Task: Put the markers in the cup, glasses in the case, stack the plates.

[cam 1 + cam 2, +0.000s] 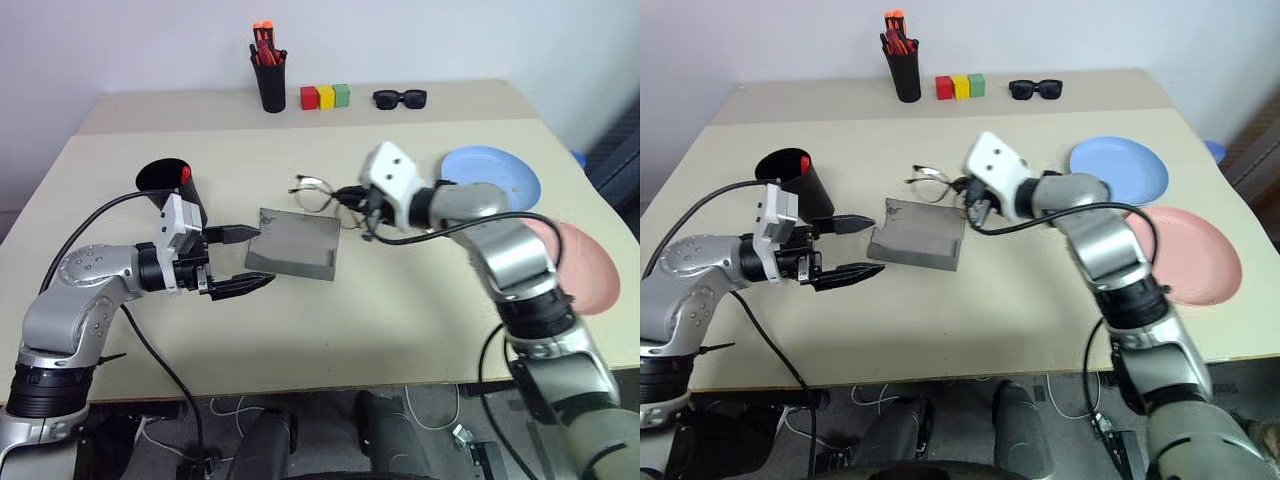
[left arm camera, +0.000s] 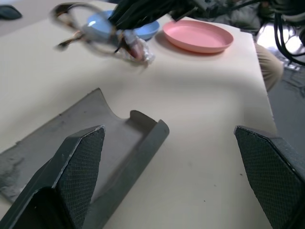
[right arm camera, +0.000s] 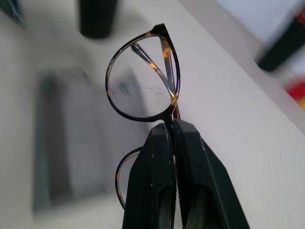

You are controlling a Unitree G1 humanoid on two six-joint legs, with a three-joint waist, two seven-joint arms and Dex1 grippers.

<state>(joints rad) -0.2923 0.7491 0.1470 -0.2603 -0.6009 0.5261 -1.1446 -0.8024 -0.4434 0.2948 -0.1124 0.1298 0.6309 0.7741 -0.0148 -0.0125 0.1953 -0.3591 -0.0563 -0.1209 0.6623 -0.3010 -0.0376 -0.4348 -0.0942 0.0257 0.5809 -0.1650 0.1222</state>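
The right claw (image 3: 172, 131) is pinched tight on the bridge of the glasses (image 3: 143, 78), holding them lifted off the surface (image 1: 400, 330), just past the far edge of the case (image 1: 295, 245). The case lies open and flat near the middle of the surface, its raised lip toward the near side. The left claw (image 1: 238, 260) stands wide apart and holds nothing, one finger at the case's left edge and the other just off its near left corner; whether either touches the case I cannot tell.

Behind the left arm, the cup (image 1: 172, 188) stands upright, with a red marker end (image 1: 185, 175) showing at its mouth. The blue plate (image 1: 495, 175) sits toward the right edge, and the pink plate (image 1: 590, 265) lies nearer, close to the right rim, the two apart and unstacked.

Along the far edge stand a pen holder (image 1: 270, 75), three coloured blocks (image 1: 325, 96) and black sunglasses (image 1: 400, 98), well away from the arms. The near half of the surface lies bare, open room in front of the case.
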